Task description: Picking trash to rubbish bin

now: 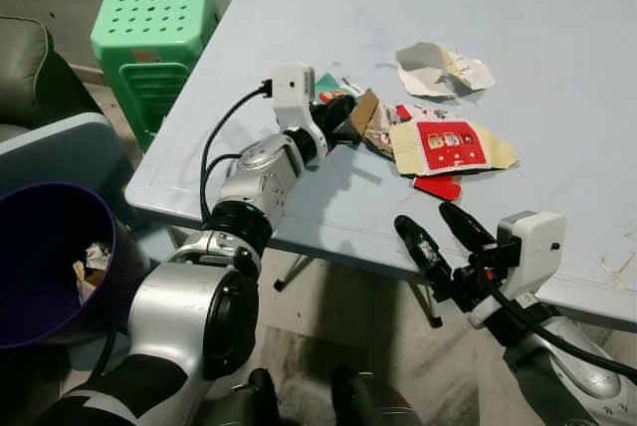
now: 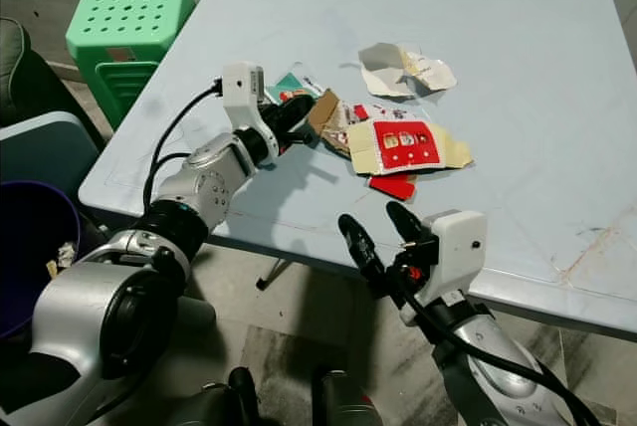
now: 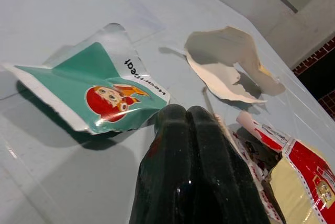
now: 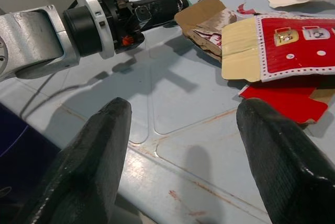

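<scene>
Right tool (image 1: pixel 436 230) hangs nearest, fingers spread wide, just off the pale blue bench (image 1: pixel 557 58) edge. Left tool (image 1: pixel 341 114) is pinched tight, tips at the torn cardboard (image 1: pixel 370 119) in the trash pile: red carton (image 1: pixel 450 145), teal wrapper (image 3: pixel 94 90), crumpled paper (image 1: pixel 440 68). Purple bin (image 1: pixel 45 257) sits low on the left, green stool (image 1: pixel 154 33) behind it, grey floor below.

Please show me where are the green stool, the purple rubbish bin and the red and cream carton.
green stool (image 1: pixel 154 13), left eye view, on its perforated seat.
purple rubbish bin (image 1: pixel 45 237), left eye view, on its dark inner wall.
red and cream carton (image 1: pixel 450 145), left eye view, on its red printed face.
</scene>
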